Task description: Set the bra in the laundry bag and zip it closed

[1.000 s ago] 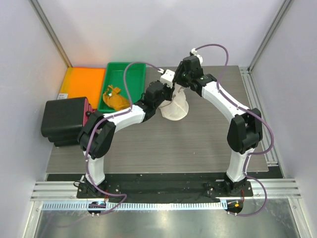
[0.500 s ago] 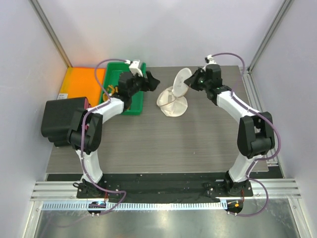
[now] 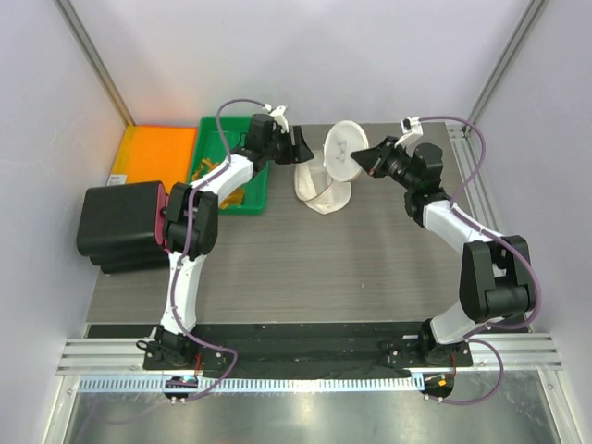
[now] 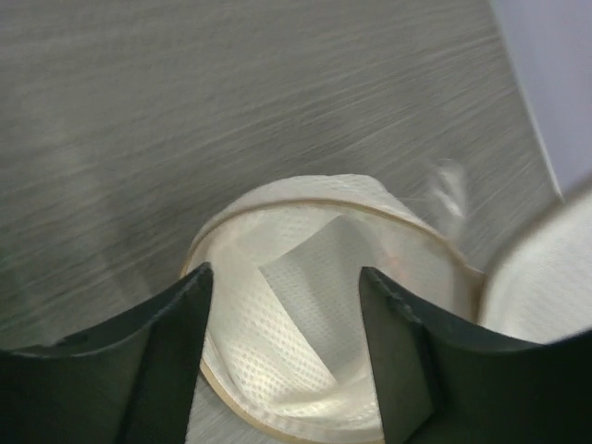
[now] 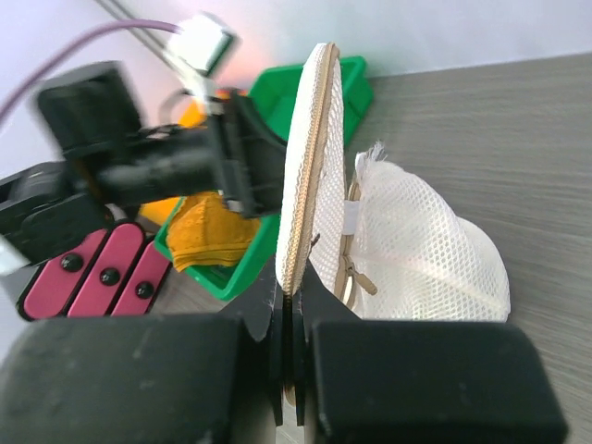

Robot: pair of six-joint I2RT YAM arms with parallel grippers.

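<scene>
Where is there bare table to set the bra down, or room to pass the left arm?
Bare: the wide table stretch in front of the laundry bag, down to the near edge. Crowded: back left, with orange tray, green bin and black case; and around the bag's raised lid, which the right fingers pinch.

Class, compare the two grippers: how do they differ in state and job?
The left gripper is open and empty; the right gripper is shut on the lid. The left faces the mouth of the bag; the right holds the lid upright. Both are black, two-fingered.
</scene>
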